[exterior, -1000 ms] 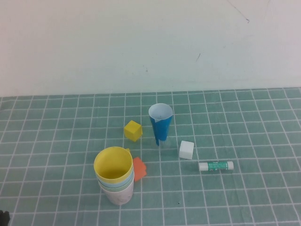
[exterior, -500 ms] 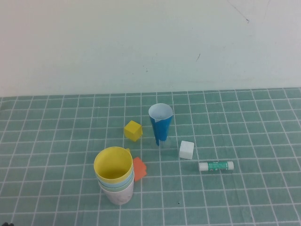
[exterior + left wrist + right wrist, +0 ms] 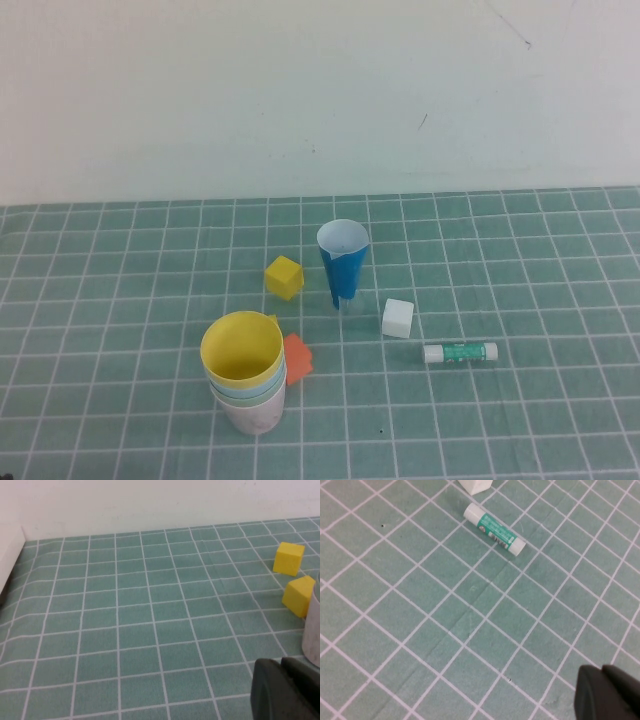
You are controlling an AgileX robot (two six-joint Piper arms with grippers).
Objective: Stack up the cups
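Note:
The cups stand nested in one upright stack (image 3: pixel 243 375) at the front left of the table: yellow on top, then light blue, sage green, and pale pink at the bottom. Neither gripper shows in the high view. In the left wrist view my left gripper (image 3: pixel 280 662) is shut and empty, well above the mat. The pink cup's wall (image 3: pixel 314 630) is just beyond it, with a gap between. In the right wrist view my right gripper (image 3: pixel 601 670) is shut and empty above bare mat.
A dark blue cone cup (image 3: pixel 342 263), a yellow cube (image 3: pixel 284 276), a white cube (image 3: pixel 397 317), a glue stick (image 3: pixel 459 352) and an orange piece (image 3: pixel 297 355) lie around the stack. A second yellow block (image 3: pixel 299 595) sits close behind the stack. A white wall bounds the far edge.
The dark bit of my left arm at the bottom left corner of the high view has slid out of frame. The cups and other objects have not moved.

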